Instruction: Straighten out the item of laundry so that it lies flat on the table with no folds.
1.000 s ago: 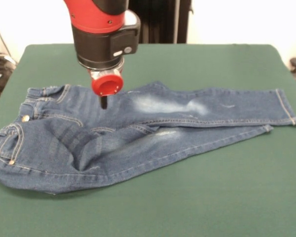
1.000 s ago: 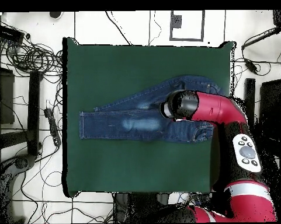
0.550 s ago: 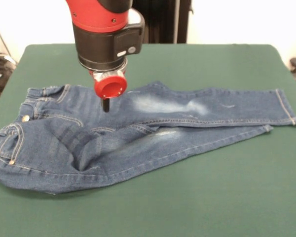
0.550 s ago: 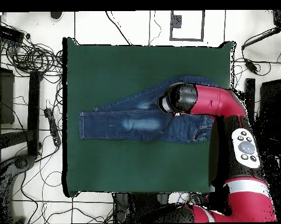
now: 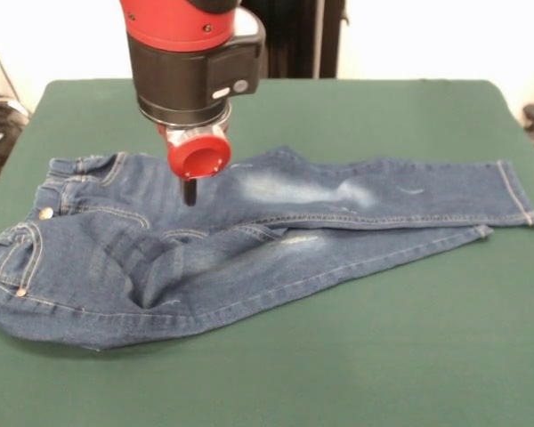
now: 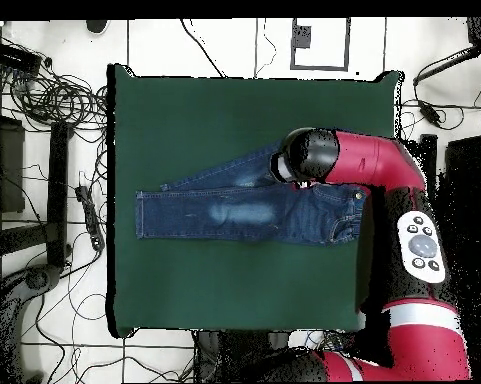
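While the arm (image 5: 191, 53) hangs over the jeans, the parts read as follows.

Gripper (image 5: 190, 191): a dark tip shows below a red round cap (image 5: 198, 156) in the front view; it hovers several cm above the denim of the seat. Whether the fingers are spread or closed cannot be told; nothing is seen gripped.

Arm in the overhead view: the black wrist (image 6: 306, 157) covers the gripper and part of the jeans' upper end; the red link runs from it toward the robot's base.

Jeans (image 5: 276, 240): directly under the gripper and spreading out from it on both sides along the table. In the front view the waist, with tan stitching and metal buttons (image 5: 45, 213), lies left of the gripper; the two legs run away to its right.

Legs: the farther leg lies flat, with a whitish faded patch (image 5: 294, 189) just right of the gripper and a hemmed cuff (image 5: 514, 191) well away from it. The nearer leg lies in front of the gripper, and the farther leg's edge overlaps it along its length.

Folds: creased, bunched denim below and left of the gripper, near the hip; the nearer waist corner is curled.

Table (image 5: 383, 356): green cloth, bare all around the jeans.
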`<move>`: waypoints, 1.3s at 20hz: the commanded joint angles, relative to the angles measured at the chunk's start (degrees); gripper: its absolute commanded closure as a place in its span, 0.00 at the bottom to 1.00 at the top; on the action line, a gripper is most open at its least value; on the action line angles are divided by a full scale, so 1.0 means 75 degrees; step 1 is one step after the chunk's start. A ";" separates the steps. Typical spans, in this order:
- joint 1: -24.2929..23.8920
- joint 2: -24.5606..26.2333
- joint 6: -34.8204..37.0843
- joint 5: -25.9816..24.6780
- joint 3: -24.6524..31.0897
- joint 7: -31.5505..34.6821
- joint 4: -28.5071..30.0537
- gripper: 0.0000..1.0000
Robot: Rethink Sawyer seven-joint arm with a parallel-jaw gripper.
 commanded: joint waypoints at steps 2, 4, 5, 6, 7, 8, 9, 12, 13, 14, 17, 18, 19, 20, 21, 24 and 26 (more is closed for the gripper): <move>0.0290 0.0598 0.0909 -0.0447 0.0989 -0.2677 -0.0225 1.00; 0.0280 0.0628 0.0895 -0.0578 0.1063 -0.2896 -0.0360 1.00; 0.0271 0.0646 0.0960 -0.0631 0.1098 -0.3004 -0.0424 1.00; 0.0276 0.0680 0.1137 -0.0737 0.1137 -0.3228 -0.0581 1.00; 0.0265 0.0686 0.1206 -0.0778 0.1173 -0.3316 -0.0628 1.00; 0.0271 0.0706 0.1330 -0.0843 0.1201 -0.3456 -0.0738 1.00; 0.0275 0.0723 0.1418 -0.0891 0.1227 -0.3531 -0.0815 1.00; 0.0424 0.0860 0.1668 -0.1170 0.1178 -0.3706 -0.1175 1.00; 0.0470 0.0885 0.1627 -0.1206 0.1139 -0.3593 -0.1175 1.00; 0.0516 0.0910 0.1586 -0.1241 0.1101 -0.3479 -0.1174 1.00; 0.0589 0.0942 0.1429 -0.1279 0.1041 -0.3356 -0.1129 1.00; 0.0606 0.0976 0.1466 -0.1266 0.1041 -0.3368 -0.1178 1.00; 0.0615 0.0995 0.1492 -0.1234 0.1037 -0.3370 -0.1208 1.00; 0.0573 0.1045 0.1501 -0.1130 0.1115 -0.3455 -0.1222 1.00; 0.0542 0.1086 0.1449 -0.1058 0.1176 -0.3525 -0.1218 1.00; 0.0575 0.1133 0.1296 -0.0960 0.1195 -0.3371 -0.1171 1.00; 0.0556 0.1166 0.1286 -0.0922 0.1238 -0.3397 -0.1173 1.00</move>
